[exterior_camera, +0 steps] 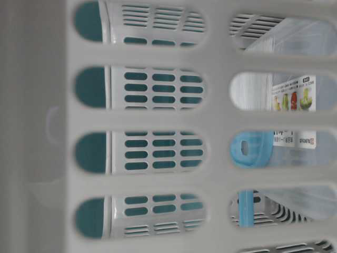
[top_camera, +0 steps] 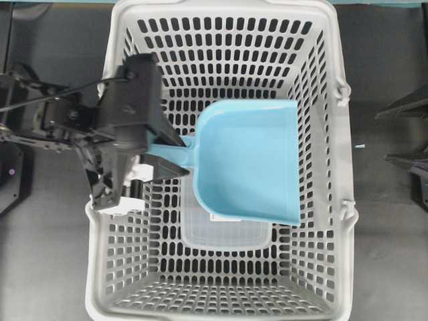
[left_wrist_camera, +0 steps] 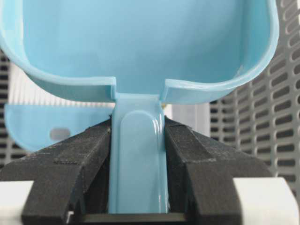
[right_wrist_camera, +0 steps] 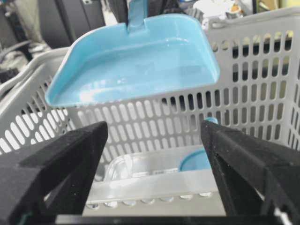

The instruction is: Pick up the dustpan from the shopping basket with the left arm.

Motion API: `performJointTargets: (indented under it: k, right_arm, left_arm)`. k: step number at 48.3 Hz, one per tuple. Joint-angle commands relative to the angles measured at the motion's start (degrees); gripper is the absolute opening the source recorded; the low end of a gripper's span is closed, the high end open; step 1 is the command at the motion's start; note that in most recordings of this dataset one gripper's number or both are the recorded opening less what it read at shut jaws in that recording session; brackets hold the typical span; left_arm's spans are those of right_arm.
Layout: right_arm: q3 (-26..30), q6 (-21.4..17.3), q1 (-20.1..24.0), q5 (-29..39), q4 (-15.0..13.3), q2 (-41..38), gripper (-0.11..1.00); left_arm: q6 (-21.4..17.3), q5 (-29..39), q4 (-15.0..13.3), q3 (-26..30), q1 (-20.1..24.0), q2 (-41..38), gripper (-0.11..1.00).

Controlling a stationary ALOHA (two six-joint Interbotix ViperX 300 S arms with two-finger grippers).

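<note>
Dark table surface surrounds the shopping basket [top_camera: 331, 134], and above its floor the left gripper [left_wrist_camera: 138, 154] is clamped on the handle of the dustpan [top_camera: 247, 160], scoop extending ahead of its fingers; the right gripper [right_wrist_camera: 154, 154] stands wide apart, holding nothing

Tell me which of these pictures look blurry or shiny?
Table-level view: the shopping basket wall fills the frame, soft and out of focus. Left wrist view: the dustpan handle shows glare streaks. Right wrist view: the pan's tray glints; near black fingers blur.
</note>
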State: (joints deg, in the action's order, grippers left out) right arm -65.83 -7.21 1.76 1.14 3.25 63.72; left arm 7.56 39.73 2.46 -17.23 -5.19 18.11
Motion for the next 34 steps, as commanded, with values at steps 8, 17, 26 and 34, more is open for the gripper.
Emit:
performJointTargets:
  k: [8, 17, 26, 34]
  right_arm:
    - [0.5, -0.1, 0.2, -0.6, 0.2, 0.0, 0.77]
    - [0.5, -0.1, 0.2, -0.6, 0.2, 0.0, 0.77]
    - [0.5, -0.1, 0.2, -0.5, 0.2, 0.0, 0.77]
    - [0.5, -0.1, 0.5, -0.6, 0.2, 0.0, 0.77]
  left_arm:
    - [-0.7, -8.3, 0.2, -3.8, 0.2, 5.2, 0.28]
    - [-0.8, -8.5, 0.2, -4.4, -0.1, 5.8, 0.28]
    - [-0.9, -8.6, 0.2, -4.4, -0.1, 5.6, 0.28]
    - [-1.0, -8.5, 0.2, -4.6, -0.1, 5.8, 0.28]
